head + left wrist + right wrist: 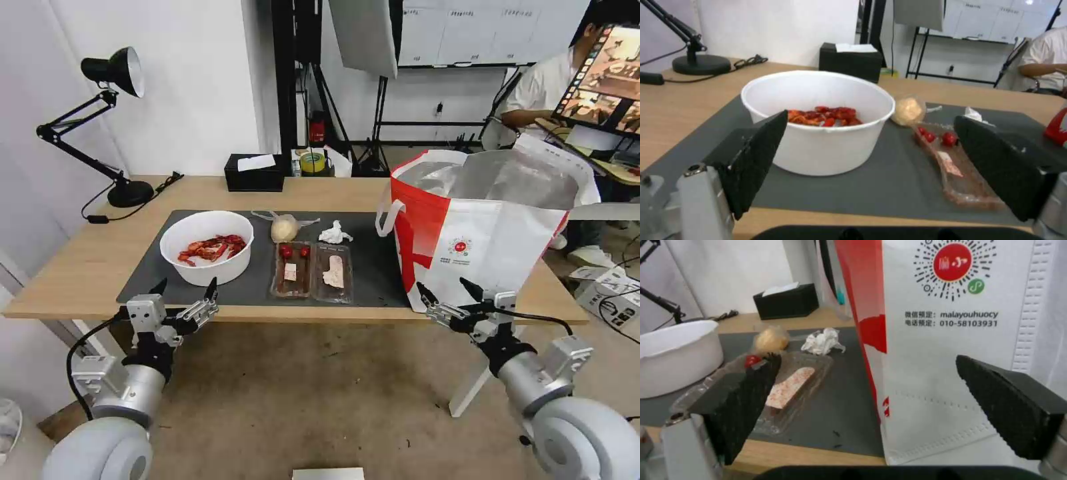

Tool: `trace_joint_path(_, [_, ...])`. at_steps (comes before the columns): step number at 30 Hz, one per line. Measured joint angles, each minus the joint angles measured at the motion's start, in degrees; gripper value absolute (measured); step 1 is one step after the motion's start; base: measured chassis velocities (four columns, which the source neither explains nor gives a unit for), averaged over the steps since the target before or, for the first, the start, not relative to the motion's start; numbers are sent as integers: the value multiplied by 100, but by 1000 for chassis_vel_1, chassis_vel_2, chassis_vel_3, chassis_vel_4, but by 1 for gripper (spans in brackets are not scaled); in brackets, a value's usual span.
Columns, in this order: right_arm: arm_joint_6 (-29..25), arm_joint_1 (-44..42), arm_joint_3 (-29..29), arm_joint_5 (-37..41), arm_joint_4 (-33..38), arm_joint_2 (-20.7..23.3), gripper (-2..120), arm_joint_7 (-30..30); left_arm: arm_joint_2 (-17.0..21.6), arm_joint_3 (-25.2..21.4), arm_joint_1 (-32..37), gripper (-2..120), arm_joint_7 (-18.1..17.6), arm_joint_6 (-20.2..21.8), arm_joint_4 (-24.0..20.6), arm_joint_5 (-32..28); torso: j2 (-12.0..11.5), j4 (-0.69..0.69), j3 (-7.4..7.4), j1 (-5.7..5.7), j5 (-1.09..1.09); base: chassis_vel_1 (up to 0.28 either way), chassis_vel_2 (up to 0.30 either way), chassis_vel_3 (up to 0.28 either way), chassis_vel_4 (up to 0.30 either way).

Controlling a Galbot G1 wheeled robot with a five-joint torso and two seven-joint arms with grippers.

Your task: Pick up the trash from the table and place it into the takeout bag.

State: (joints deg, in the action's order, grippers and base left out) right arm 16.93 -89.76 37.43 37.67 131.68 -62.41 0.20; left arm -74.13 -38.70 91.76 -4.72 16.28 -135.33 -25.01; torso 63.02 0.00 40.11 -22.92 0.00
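**Surfaces and finishes on the table**

The table [80, 267] is pale matt wood grain; its mat [373, 267] is flat, dull grey. Just ahead of the left gripper [185, 288], whose pads [755, 156] are rough black rubber on brushed metal, sits a smooth white plastic bowl [207, 247]. Beside it lie two glossy clear plastic trays [311, 270], a crinkled clear bag [285, 228] and crumpled paper tissue [335, 233]. Before the right gripper [450, 288], the takeout bag [493, 253] looks like stitched woven fabric, foil-lined.

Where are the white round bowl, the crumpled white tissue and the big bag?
White round bowl [207, 267], head view, front wall.
Crumpled white tissue [335, 233], head view, middle.
White-and-red takeout bag [493, 257], head view, front panel.
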Motion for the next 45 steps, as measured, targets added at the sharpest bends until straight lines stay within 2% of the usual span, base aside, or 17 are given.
trace_joint_path(5, [-372, 5, -132, -263, -146, -121, 100, -71, -45, 44, 73, 100, 2, -69, 93, 150, 0, 0, 0, 0, 0, 0, 0, 0, 0])
trace_joint_path(16, [-593, -18, -259, -577, -291, -239, 100, -99, -88, 93, 106, 100, 43, -206, 232, 268, 0, 0, 0, 0, 0, 0, 0, 0, 0])
trace_joint_path(22, [-895, -32, -412, -913, -570, -341, 100, -162, -136, 223, 172, 100, 122, -605, 546, 297, 0, 0, 0, 0, 0, 0, 0, 0, 0])
trace_joint_path(34, [-1022, -58, -611, -1214, -781, -472, 100, -168, -195, 353, 257, 100, 178, -836, 848, 418, 0, 0, 0, 0, 0, 0, 0, 0, 0])
trace_joint_path(45, [-1059, -119, -714, -1339, -822, -491, 100, -173, -204, 342, 282, 100, 290, -966, 902, 572, 0, 0, 0, 0, 0, 0, 0, 0, 0])
